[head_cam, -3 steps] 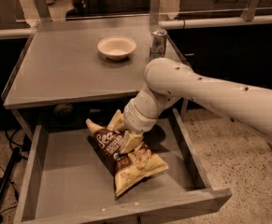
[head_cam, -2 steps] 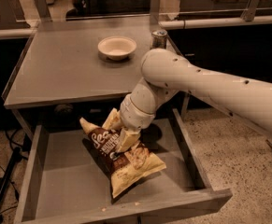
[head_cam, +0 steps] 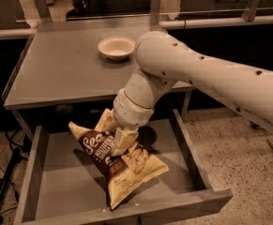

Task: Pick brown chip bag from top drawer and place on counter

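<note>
The brown chip bag (head_cam: 122, 165) is in the open top drawer (head_cam: 126, 213), tilted, with its upper left end raised and its lower yellow end near the drawer's front board. My gripper (head_cam: 115, 131) reaches down from the white arm and is shut on the bag's upper half, one pale finger on each side of it. The grey counter (head_cam: 61, 71) lies just above and behind the drawer. The arm crosses over the counter's right front corner.
A pale bowl (head_cam: 116, 47) stands on the counter at the back, close to the arm's elbow. A pale rail and dark cabinets run behind the counter. Speckled floor lies to the right. A dark pole leans at the lower left.
The arm has swung left and up over the counter's corner. The bag has moved left and risen with the gripper. The can beside the bowl is now hidden behind the arm.
</note>
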{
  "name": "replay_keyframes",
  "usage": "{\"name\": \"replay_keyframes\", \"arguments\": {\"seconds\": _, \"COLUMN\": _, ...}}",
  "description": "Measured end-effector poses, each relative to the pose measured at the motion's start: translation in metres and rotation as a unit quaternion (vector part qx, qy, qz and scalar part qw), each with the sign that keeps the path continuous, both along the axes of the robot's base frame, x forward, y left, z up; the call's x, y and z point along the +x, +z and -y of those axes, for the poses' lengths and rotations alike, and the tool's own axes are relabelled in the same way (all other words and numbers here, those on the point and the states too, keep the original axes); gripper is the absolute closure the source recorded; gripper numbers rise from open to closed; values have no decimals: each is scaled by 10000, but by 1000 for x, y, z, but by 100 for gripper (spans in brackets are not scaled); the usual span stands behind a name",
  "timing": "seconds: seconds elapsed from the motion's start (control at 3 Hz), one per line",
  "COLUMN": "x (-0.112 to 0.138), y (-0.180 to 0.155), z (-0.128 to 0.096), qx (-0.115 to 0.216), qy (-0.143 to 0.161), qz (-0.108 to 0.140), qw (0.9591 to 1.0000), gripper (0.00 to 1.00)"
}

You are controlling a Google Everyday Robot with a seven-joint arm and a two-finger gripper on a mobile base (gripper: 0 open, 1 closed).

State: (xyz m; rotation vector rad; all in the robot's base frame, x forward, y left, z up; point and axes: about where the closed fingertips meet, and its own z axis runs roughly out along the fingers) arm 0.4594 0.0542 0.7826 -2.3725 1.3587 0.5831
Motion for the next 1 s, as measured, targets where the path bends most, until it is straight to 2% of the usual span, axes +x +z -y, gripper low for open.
{"name": "replay_keyframes", "arguments": {"seconds": 0.33, "x": 4, "y": 3, "z": 1, "qx": -5, "qy": -59, "qz": -28, "qw": 10000, "gripper": 100}}
{"name": "replay_keyframes", "arguments": {"seconds": 0.67, "x": 7, "y": 22, "z": 5, "qx": -82, "qy": -129, "qz": 16, "qw": 9999, "gripper": 100}}
{"name": "replay_keyframes", "arguments": {"seconds": 1.0, "x": -3, "y": 56, "z": 13, "qx": -351, "qy": -151, "qz": -17, "qw": 9993, "gripper": 100}}
